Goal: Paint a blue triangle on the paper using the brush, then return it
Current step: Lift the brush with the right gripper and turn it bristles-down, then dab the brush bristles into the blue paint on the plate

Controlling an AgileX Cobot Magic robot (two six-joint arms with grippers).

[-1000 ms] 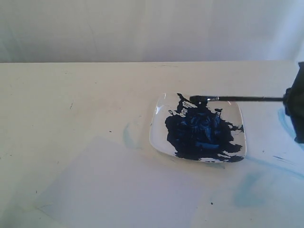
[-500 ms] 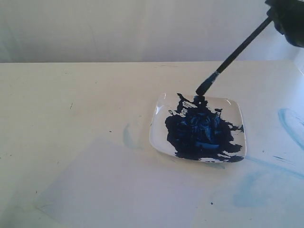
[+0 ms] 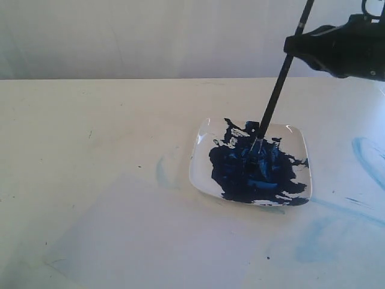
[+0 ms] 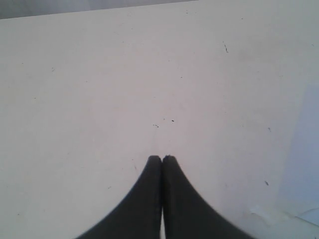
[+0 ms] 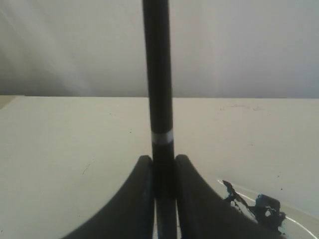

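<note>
The right tool point(image 3: 291, 46) is seen as a matt black, rounded body that is tapered toward its end. A thin dark loop point(image 3: 368, 6) is made out above it, too small to be identified. In the right wrist view, two smooth black fingers point(image 5: 142, 199) are shown, broad at the base and curved inward to narrow, rounded tips. The left tool point(image 4: 162, 159) is shaped likewise, in the same plain black, with blunt tips.
</note>
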